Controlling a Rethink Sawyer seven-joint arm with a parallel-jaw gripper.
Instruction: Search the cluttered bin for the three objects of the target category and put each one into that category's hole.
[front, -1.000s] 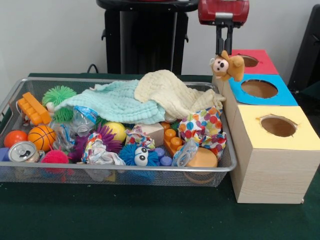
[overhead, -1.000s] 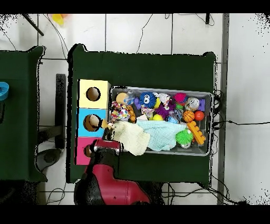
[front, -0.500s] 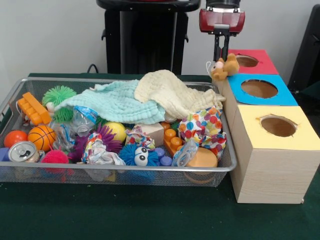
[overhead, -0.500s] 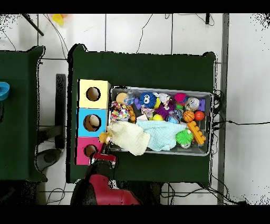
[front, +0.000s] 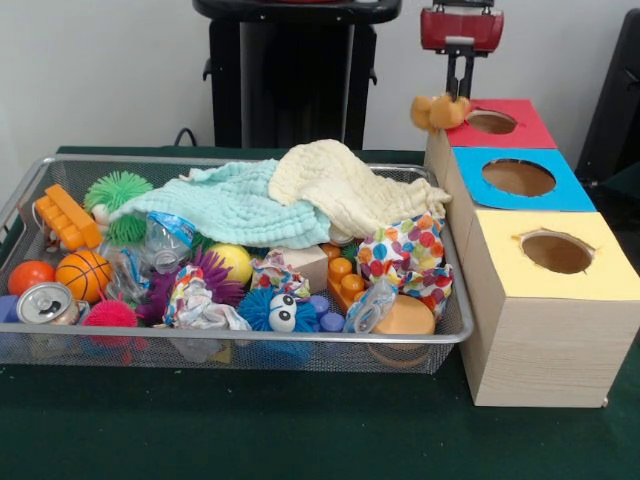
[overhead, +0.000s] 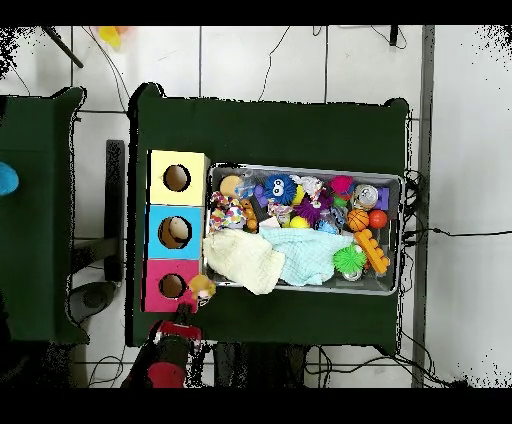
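From my front camera the arm (front: 461, 28) is cut off by the top edge. The yellow cloth (front: 345, 185) and mint cloth (front: 235, 205) hide the bin's far middle. The gripper (front: 458, 92) touches the plush toy (front: 438, 111).
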